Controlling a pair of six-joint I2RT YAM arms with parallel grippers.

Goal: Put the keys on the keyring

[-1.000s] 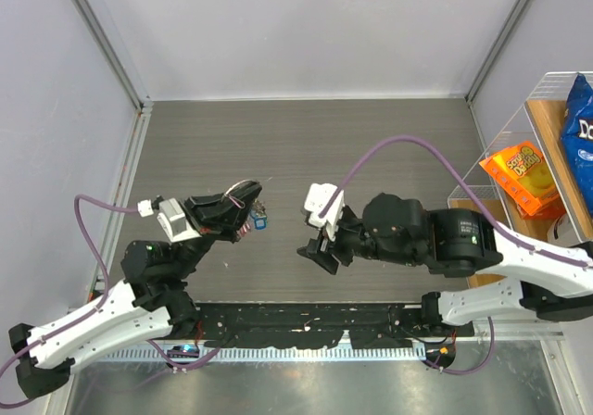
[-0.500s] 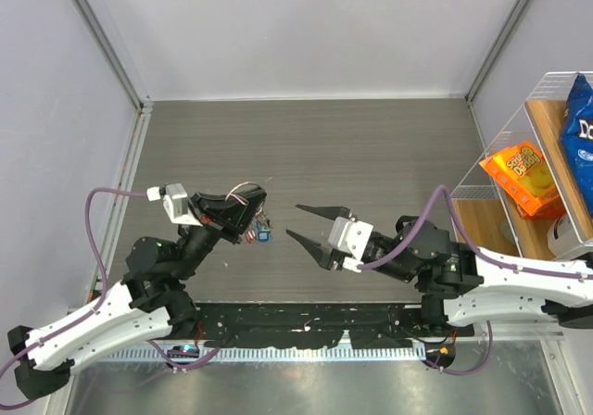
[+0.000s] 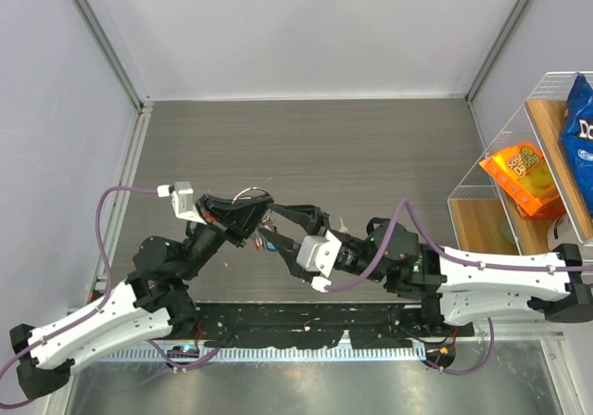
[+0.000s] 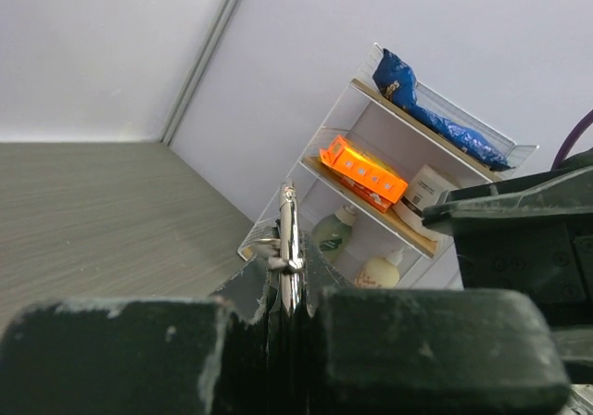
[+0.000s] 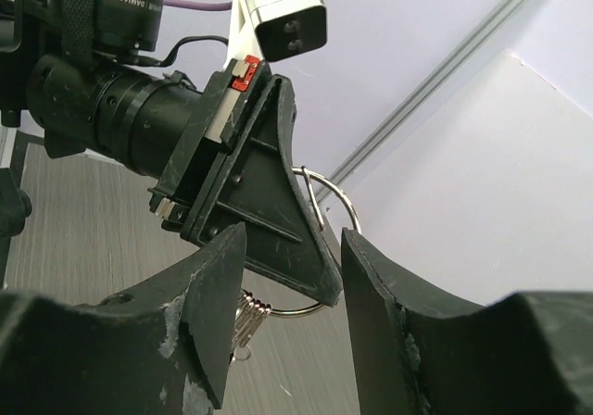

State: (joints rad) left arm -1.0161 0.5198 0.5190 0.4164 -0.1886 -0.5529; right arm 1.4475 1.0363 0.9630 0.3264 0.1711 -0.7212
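My left gripper point(image 3: 256, 206) is shut on the keyring point(image 3: 246, 193), a thin silver wire ring held above the table. In the left wrist view the keyring point(image 4: 289, 239) stands edge-on between the shut jaws. Keys point(image 3: 268, 231) hang from the ring under the left fingertips; their colours are hard to make out. My right gripper point(image 3: 271, 223) is open, with a finger on each side of the left gripper's tip. In the right wrist view the open right gripper point(image 5: 287, 290) frames the left gripper's fingers point(image 5: 264, 207), the keyring point(image 5: 332, 191) and the keys' small silver loops point(image 5: 243, 315).
A white wire shelf rack point(image 3: 482, 197) stands at the right edge with an orange packet point(image 3: 523, 176) and a blue bag point(image 3: 579, 119). It also shows in the left wrist view point(image 4: 306, 169), with bottles point(image 4: 382, 271). Grey walls close in the table.
My right arm has swung left and its open gripper has closed the gap, now straddling the left gripper's tip. The left gripper has shifted slightly right with the keyring.
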